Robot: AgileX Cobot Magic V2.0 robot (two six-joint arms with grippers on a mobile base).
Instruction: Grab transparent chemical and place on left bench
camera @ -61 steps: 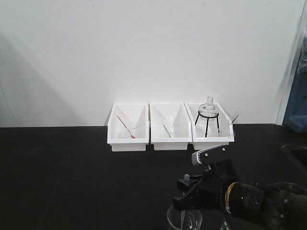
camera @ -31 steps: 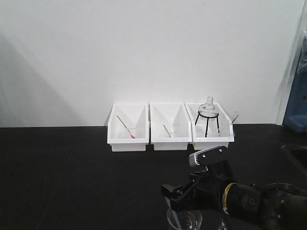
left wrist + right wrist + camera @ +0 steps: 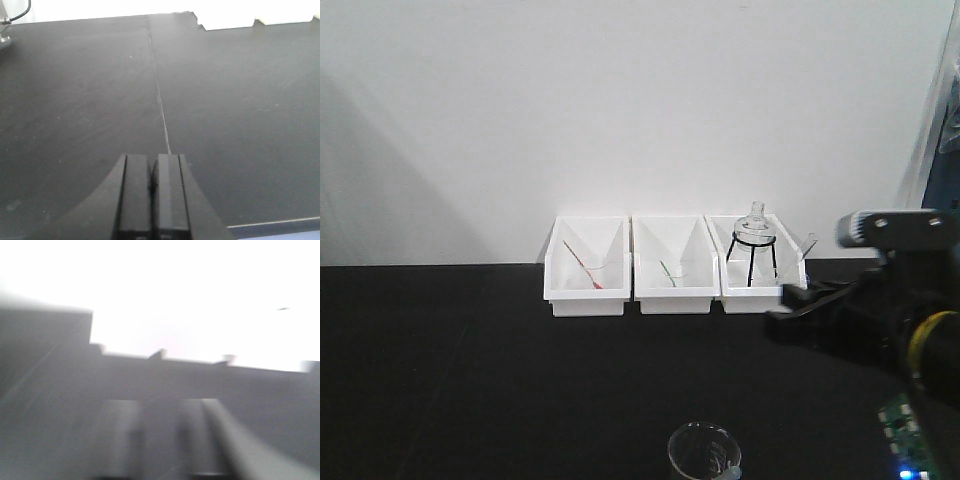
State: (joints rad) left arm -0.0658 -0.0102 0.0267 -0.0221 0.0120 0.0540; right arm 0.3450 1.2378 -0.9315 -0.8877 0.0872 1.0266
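The beaker [image 3: 704,452] was seen standing free on the near tabletop [image 3: 470,370]. The left gripper's [image 3: 151,195] jaws were pressed together; the right gripper's [image 3: 800,300] could not be told.

Bare left bench [image 3: 470,360] lies open; three white bins [image 3: 675,265] block the back wall.

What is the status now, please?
Left gripper shut, empty, over bare bench. Right gripper clear of beaker, state unclear through blur. Beaker stands alone on bench, front edge. Nothing in the way.
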